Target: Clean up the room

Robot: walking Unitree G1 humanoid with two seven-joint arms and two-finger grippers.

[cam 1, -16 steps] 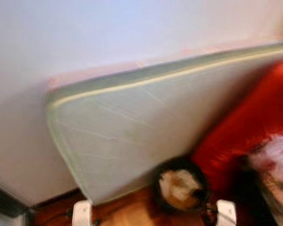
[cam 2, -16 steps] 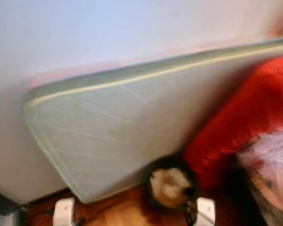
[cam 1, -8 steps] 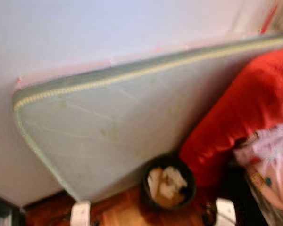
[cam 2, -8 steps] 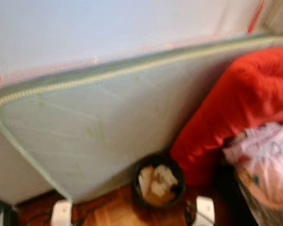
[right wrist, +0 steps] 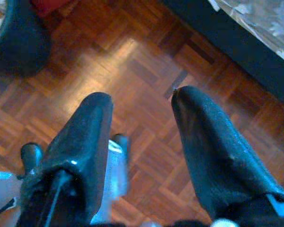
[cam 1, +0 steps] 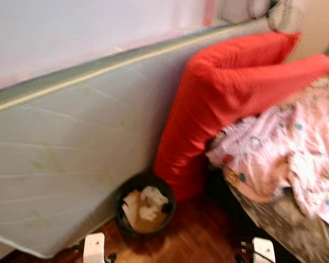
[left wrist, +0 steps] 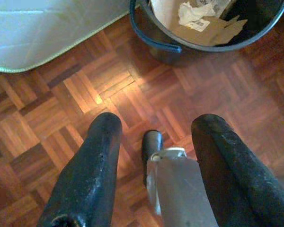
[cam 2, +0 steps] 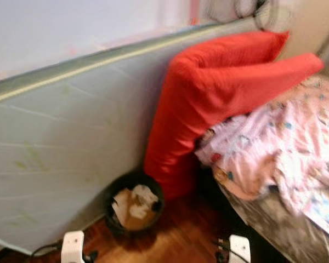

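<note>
The bin (cam 1: pixel 145 205) sits by the red pillow (cam 1: pixel 219 93) and bed (cam 1: pixel 285 219), so walk closer slowly, both jaws wide open and holding nothing

Home bedroom: bed (cam 1: pixel 296 219), red pillow (cam 1: pixel 219 104), propped mattress (cam 1: pixel 71 164).

The left gripper (left wrist: pixel 154 156) has two long, thick black fingers (left wrist: pixel 92 175) with a matte, faintly pitted skin and rounded tips. The right gripper (right wrist: pixel 139 137) has the same black fingers (right wrist: pixel 213 156), one with a thin dark cable along its base. White blocky parts (cam 1: pixel 94 247) with black cables show at the head views' lower edge.
</note>
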